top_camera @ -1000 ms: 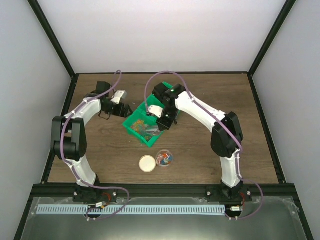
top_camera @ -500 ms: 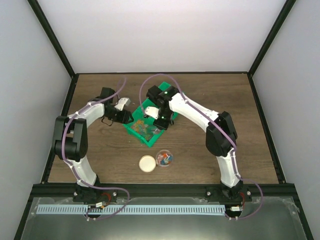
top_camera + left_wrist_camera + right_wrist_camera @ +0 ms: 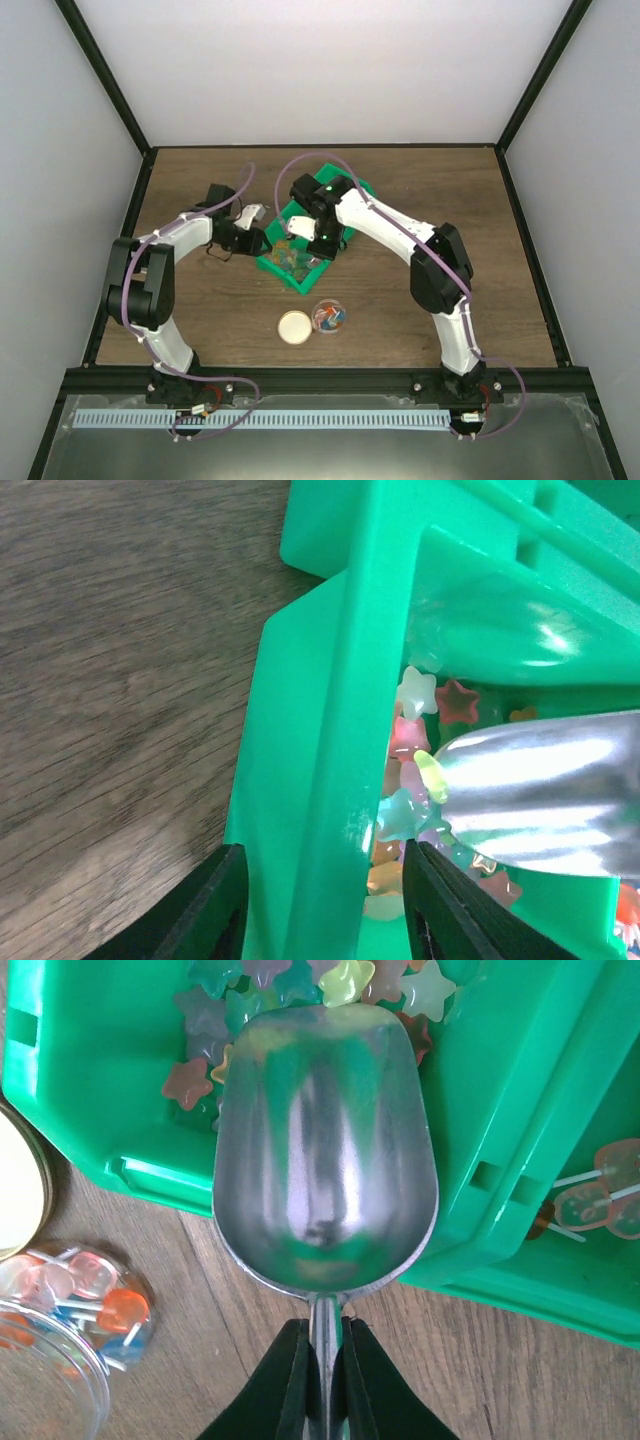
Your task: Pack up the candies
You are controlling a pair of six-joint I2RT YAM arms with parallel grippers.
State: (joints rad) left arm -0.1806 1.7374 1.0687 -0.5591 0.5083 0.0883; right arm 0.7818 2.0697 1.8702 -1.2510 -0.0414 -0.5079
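Note:
The candies [image 3: 300, 980] are small star-shaped sweets in mixed colours, heaped in a green bin [image 3: 90, 1080]. They also show in the left wrist view [image 3: 415, 692] and from above [image 3: 290, 258]. My right gripper [image 3: 325, 1360] is shut on the handle of a metal scoop [image 3: 325, 1140]. The scoop's bowl is empty and its lip touches the heap. My left gripper [image 3: 320, 900] straddles the bin's left wall [image 3: 310, 730], one finger outside and one inside. The jaws stand narrow, with a small gap at the inner finger. The scoop [image 3: 540, 790] shows just right of it.
A clear round jar [image 3: 329, 317] holding some sweets stands in front of the bin, with a tan round lid [image 3: 295, 327] lying to its left. The bin's second compartment holds orange sweets on sticks [image 3: 600, 1195]. Black frame rails border the wooden table [image 3: 200, 300].
My left gripper has moved onto the bin's wall and its jaws have narrowed. The right arm has kept the scoop in about the same place at the candies.

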